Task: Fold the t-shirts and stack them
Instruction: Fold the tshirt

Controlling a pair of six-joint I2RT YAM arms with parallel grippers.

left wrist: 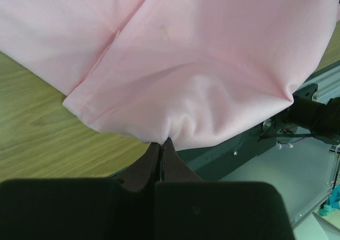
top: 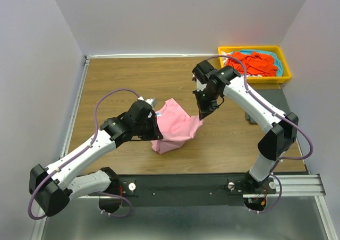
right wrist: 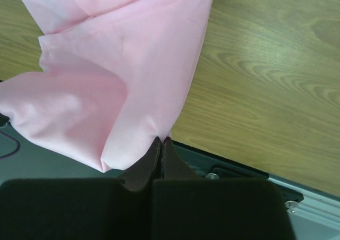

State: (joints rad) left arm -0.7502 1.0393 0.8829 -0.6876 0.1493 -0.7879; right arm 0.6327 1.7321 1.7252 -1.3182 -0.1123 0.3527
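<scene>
A light pink cotton t-shirt [top: 178,127] is held up, bunched, between the two arms. It is well apart from the yellow rectangular plastic tray [top: 255,48], to the tray's near-left, over the brown wood-grain worktop [top: 127,80]. Its lowest folds sag close to the wood on the side farthest from the tray; the overhead view does not settle whether they touch.

The left claw [left wrist: 161,145] is clamped on the pink t-shirt. Its two dark fingers are pressed together with a gathered fold of cloth pinched at the tips, and it grips the edge that lies farther from the tray. From that pinch the fabric fans outward in soft creases, with a stitched hem running across it.

The right claw [right wrist: 161,143] is also clamped on the pink t-shirt, its fingers together on the corner nearer the tray, and a straight edge of cloth rises away from the tips. Between the two pinches the cloth droops in a loose pouch.

Inside the tray a crumpled orange-red cotton t-shirt [top: 254,63] covers most of the floor. A turquoise cotton t-shirt [top: 267,53] shows around it, along the tray's far wall and at its right end. Both lie wholly within the tray's rim.
</scene>
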